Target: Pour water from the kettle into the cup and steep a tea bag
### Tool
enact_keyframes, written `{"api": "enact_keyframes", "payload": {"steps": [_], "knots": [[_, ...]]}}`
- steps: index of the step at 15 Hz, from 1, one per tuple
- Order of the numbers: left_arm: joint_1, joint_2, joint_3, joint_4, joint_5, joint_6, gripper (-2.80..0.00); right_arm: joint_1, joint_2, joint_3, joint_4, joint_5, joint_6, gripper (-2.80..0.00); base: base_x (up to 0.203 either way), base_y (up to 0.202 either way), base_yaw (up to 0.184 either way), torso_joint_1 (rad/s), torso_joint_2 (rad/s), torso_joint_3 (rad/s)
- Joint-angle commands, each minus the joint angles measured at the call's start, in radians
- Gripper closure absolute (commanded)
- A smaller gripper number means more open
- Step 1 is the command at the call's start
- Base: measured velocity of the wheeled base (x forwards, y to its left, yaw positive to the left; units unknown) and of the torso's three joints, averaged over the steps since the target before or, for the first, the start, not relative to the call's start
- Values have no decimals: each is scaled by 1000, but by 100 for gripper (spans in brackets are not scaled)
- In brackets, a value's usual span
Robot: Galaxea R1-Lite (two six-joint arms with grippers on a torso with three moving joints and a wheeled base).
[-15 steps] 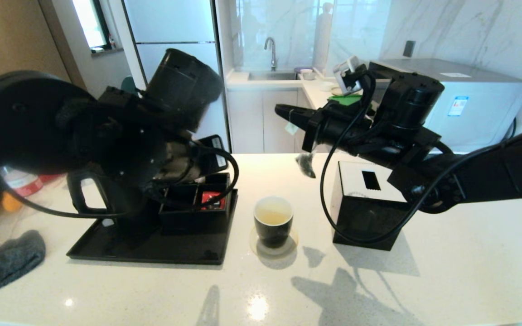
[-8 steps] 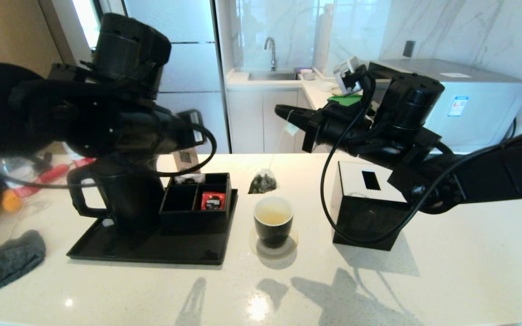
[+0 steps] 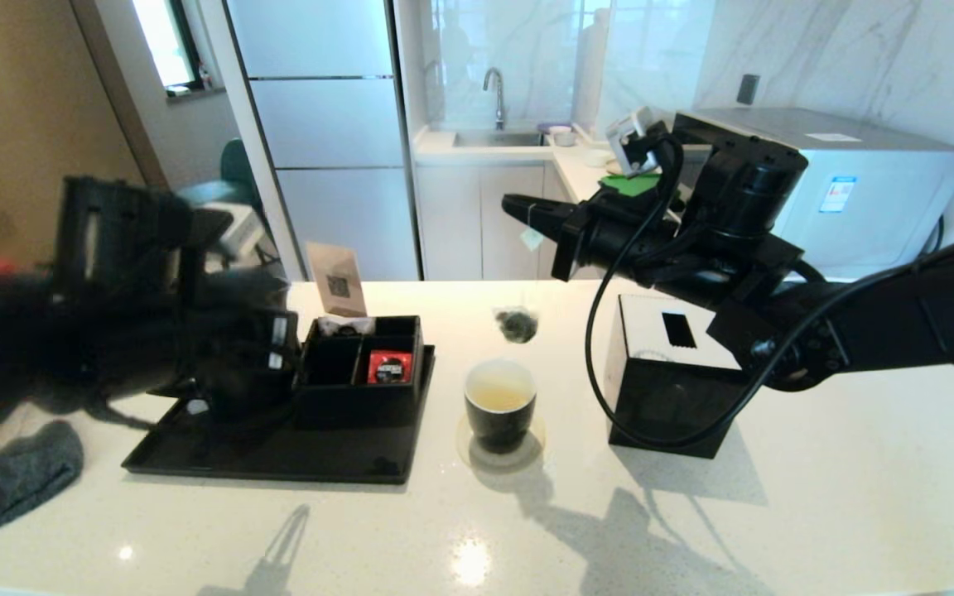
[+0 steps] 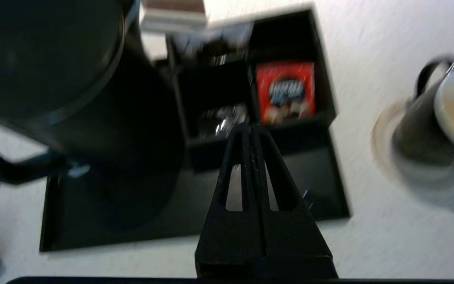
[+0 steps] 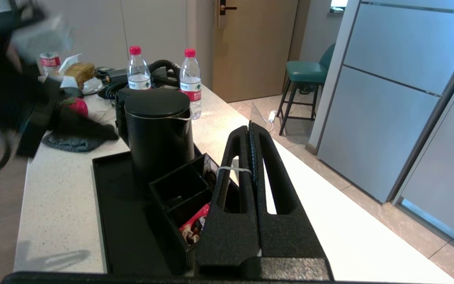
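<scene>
Tea bag swung back right, dangling on string below right fingers pinching it, above cup, left fingers pressed together

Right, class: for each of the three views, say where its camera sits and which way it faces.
Head: high on the robot, looking forward and down at the cup; both arms show.
Left wrist: behind the shut left end effector, facing down at the kettle.
Right wrist: behind the right end effector, facing level across the counter.
All three share the kettle.
</scene>
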Motion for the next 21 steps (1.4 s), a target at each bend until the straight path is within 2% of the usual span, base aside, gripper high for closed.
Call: {"api": "enact_keyframes", "payload": {"steps": [1,4,8,10,12,14,18,21], "knots": [[34,-131,251,-126,-8,23,0,0,2,-11,-3,3,1,0,0,0,0,0,0,0],[78,-296,497,-213,-13,36,0,0,1,-12,-11,3,0,0,0,0,0,0,0,0],[115,-431,678,-273,-16,32,0,-1,-17,-18,-6,3,0,0,0,0,0,0,0,0],[143,-446,713,-332,-16,29,0,-1,-19,-5,-12,3,0,0,0,0,0,0,0,0],[248,-444,715,-343,-22,26,0,-1,-14,2,-14,3,0,0,0,0,0,0,0,0],[308,-470,740,-347,-29,26,0,-1,-12,2,-15,4,0,0,0,0,0,0,0,0],[323,-664,856,-329,-30,35,0,2,-7,-3,-12,5,2,0,0,0,0,0,0,0],[320,-838,879,-199,-42,38,0,2,-3,-3,-12,5,2,0,0,0,0,0,0,0]]}}
